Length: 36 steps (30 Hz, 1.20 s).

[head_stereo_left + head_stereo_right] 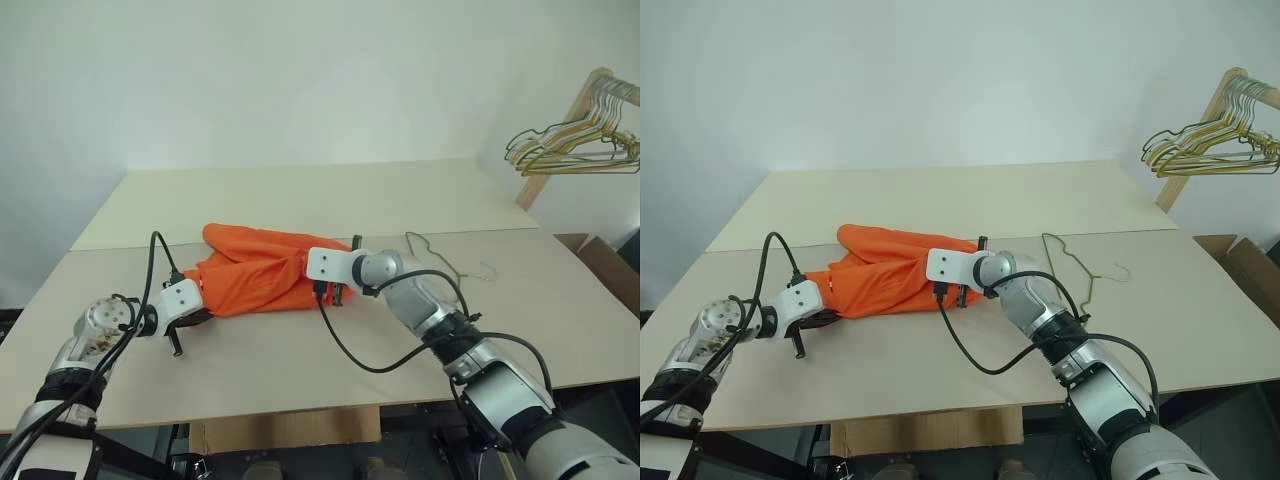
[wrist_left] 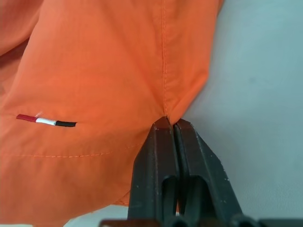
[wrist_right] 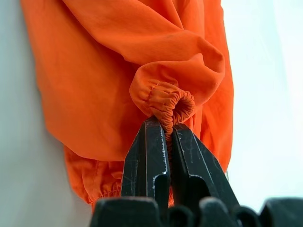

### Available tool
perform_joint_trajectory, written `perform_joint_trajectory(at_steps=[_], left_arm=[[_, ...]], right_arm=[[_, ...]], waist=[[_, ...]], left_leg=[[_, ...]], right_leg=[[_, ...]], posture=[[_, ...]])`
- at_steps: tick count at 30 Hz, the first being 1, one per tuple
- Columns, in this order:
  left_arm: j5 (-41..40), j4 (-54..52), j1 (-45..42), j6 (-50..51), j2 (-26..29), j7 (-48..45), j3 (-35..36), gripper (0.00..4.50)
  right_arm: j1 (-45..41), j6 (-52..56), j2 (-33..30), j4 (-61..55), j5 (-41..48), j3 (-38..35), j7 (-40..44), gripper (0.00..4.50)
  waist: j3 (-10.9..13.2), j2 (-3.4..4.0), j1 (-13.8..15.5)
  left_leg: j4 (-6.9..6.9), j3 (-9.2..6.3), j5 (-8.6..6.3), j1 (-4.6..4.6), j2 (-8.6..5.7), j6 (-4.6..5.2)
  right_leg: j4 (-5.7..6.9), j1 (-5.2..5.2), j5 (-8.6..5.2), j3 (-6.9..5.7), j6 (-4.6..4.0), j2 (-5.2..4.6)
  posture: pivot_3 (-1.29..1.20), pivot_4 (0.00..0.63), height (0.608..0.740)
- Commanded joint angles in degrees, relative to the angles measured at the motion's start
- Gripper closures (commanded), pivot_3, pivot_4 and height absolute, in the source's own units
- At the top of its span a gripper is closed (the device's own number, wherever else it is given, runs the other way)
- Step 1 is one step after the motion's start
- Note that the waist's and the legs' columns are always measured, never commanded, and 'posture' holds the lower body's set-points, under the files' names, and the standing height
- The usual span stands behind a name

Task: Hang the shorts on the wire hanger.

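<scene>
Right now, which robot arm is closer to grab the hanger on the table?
The right. Its jaws pinch the shorts beside the wire hanger; the left gripper grips the shorts' far end, away from it.

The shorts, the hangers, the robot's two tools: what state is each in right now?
shorts: crumpled on the table, pinched at both ends.
wire hanger: lying flat, bare.
bunch of hangers: hanging on the rack.
left tool: shut on a hem.
right tool: shut on the waistband.

Both end effectors grip the shorts point(image 1: 262, 272).
</scene>
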Motion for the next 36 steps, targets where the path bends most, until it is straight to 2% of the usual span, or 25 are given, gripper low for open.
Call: perform_joint_trajectory(at_steps=[1, 7, 12, 16, 19, 23, 27, 30, 33, 36], left_arm=[[-4.65, -7.90, 3.49, 1.86, 3.75, -3.13, 4.30, 4.42], [-13.15, -22.62, 11.36, 8.11, 10.93, -8.23, 12.99, 4.42], [-16.68, -29.46, 18.51, 10.98, 16.39, -12.25, 19.14, 4.42], [-18.54, -35.17, 25.99, 12.86, 18.32, -15.54, 22.34, 4.42], [-19.03, -39.56, 31.90, 14.48, 18.78, -16.90, 24.35, 4.42], [-16.86, -42.29, 35.39, 15.29, 18.33, -15.17, 23.93, 4.42], [-14.43, -43.35, 36.03, 15.92, 17.87, -13.42, 21.75, 4.42], [-13.44, -43.79, 35.85, 16.30, 17.41, -12.58, 20.62, 4.42], [-13.45, -43.87, 35.52, 16.73, 16.96, -12.02, 20.38, 4.42], [-13.21, -43.76, 35.52, 16.47, 16.96, -11.69, 20.32, 4.42]], right_arm=[[-0.33, 0.61, -1.72, -4.38, 1.02, -3.28, 0.28, 4.50], [4.12, 0.88, -5.18, -17.16, 8.48, -9.44, 4.31, 4.50], [12.99, -8.23, -16.26, -30.49, 16.93, -12.20, 15.19, 4.50], [20.94, -14.99, -19.92, -36.76, 22.23, -14.90, 16.24, 4.50], [26.51, -28.94, -22.56, -35.35, 21.38, -14.58, 15.81, 4.50], [27.80, -45.06, -23.89, -27.46, 15.96, -12.96, 12.28, 4.50], [27.90, -49.73, -25.26, -24.21, 15.55, -11.64, 13.44, 4.50], [28.62, -47.59, -27.54, -24.68, 17.14, -10.21, 17.15, 4.50], [28.49, -46.77, -26.93, -23.45, 13.49, -10.07, 15.07, 4.50], [28.79, -50.35, -28.34, -22.35, 14.69, -9.40, 16.39, 4.50]], waist=[[0.01, 0.00, -0.43], [0.05, -0.09, -0.76], [0.08, -0.09, -0.62], [0.11, -0.14, -0.92], [0.15, -0.16, -1.29], [0.24, -0.20, -1.33], [0.27, -0.23, -1.24], [0.27, -0.24, -1.11], [0.28, -0.29, -1.08], [0.29, -0.30, -1.13]], left_leg=[[0.00, 0.00, 0.00, -0.06, 0.01, 0.00], [0.00, -0.05, -0.02, -0.28, 0.03, -0.01], [-0.01, -0.04, -0.04, -0.20, -0.06, 0.01], [-0.01, -0.01, -0.08, -0.09, -0.05, 0.02], [-0.01, 0.04, -0.08, -0.02, -0.02, 0.02], [-0.01, 0.12, -0.06, 0.19, -0.01, 0.01], [-0.01, 0.17, -0.05, 0.40, 0.01, 0.01], [-0.01, 0.19, -0.05, 0.38, 0.01, 0.02], [-0.02, 0.19, -0.07, 0.31, 0.01, 0.02], [-0.02, 0.21, -0.07, 0.30, 0.00, 0.03]], right_leg=[[0.00, -0.06, 0.00, 0.00, 0.00, 0.00], [-0.15, -0.16, -0.02, -0.05, 0.02, -0.05], [-0.26, -0.03, -0.12, -0.07, 0.19, -0.22], [-0.31, 0.09, -0.36, -0.10, 0.56, -0.26], [-0.25, 0.10, -0.40, -0.08, 0.54, -0.23], [-0.25, 0.22, -0.49, -0.07, 0.53, -0.23], [-0.16, 0.33, -0.60, -0.03, 0.33, -0.22], [-0.11, 0.31, -0.55, 0.01, 0.42, -0.22], [-0.13, 0.28, -0.56, 0.02, 0.38, -0.22], [-0.13, 0.26, -0.55, 0.04, 0.37, -0.22]], posture=[[0.11, 0.000, 0.740], [0.10, 0.000, 0.740], [0.11, 0.000, 0.740], [0.09, 0.000, 0.740], [0.08, 0.000, 0.740], [0.08, 0.000, 0.740], [0.08, 0.000, 0.740], [0.08, 0.000, 0.740], [0.08, 0.000, 0.740], [0.08, 0.000, 0.740]])
